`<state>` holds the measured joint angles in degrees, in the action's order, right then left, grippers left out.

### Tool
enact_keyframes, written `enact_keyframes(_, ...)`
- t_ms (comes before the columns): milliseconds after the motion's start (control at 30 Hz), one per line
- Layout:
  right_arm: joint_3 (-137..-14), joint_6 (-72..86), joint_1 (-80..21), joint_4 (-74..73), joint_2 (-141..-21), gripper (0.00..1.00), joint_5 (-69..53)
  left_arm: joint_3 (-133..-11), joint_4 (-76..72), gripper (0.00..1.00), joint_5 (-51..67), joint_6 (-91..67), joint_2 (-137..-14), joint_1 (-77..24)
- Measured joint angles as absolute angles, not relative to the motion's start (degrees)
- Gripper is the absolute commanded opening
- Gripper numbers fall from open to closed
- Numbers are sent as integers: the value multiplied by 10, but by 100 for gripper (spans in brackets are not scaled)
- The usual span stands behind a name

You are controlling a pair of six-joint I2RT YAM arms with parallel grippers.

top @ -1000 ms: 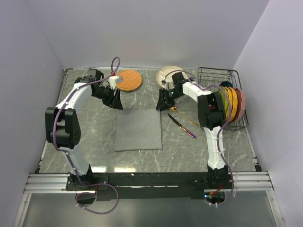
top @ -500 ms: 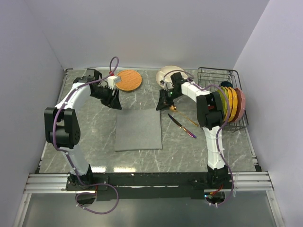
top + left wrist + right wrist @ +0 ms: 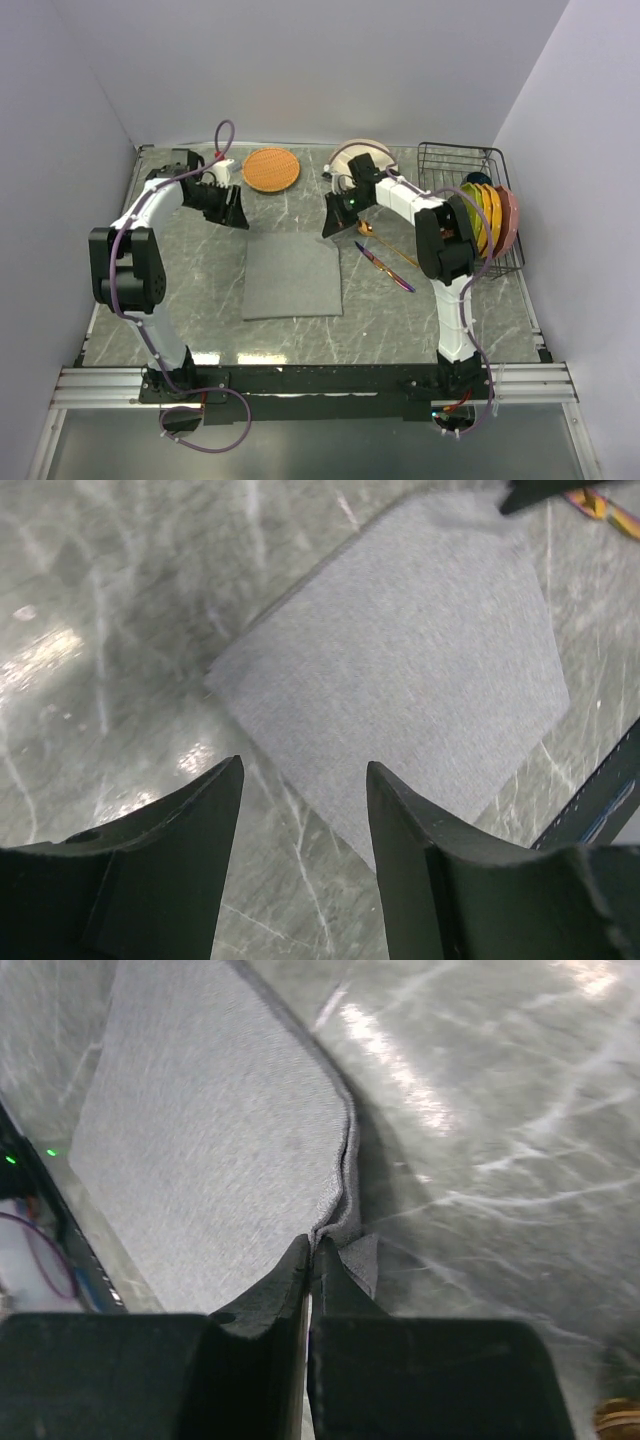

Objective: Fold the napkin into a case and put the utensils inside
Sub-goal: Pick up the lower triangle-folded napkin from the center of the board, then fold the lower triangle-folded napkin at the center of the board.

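Napkin (image 3: 293, 276) corner pinched by R gripper (image 3: 311, 1252).

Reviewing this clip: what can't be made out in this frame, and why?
- Top view: dark item in the rack, behind the plates, too small to name.
- Left wrist: utensil cut off by the top edge.
- Right wrist: how much napkin is pinched, hidden inside the shut right end effector; spoon cut by the corner.
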<state>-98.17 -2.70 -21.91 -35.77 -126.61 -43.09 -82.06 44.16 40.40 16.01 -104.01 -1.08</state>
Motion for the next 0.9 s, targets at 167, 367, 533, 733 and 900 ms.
enact_keyframes(167,-952,-90,-254,-350,-1219,0,-396,-816,421,60,399,120,-1040,21)
enact_keyframes(367,-929,-161,-290,-342,-1200,0,-361,-807,405,60,398,91,-1040,52)
enact_keyframes(533,-885,-228,-320,-342,-1177,0,-340,-783,398,60,398,81,-1036,59)
enact_keyframes(733,-830,-299,-342,-340,-1127,0,-336,-760,396,60,398,78,-1020,63)
enact_keyframes(900,-776,-360,-347,-327,-1078,0,-335,-747,394,60,398,78,-1006,67)
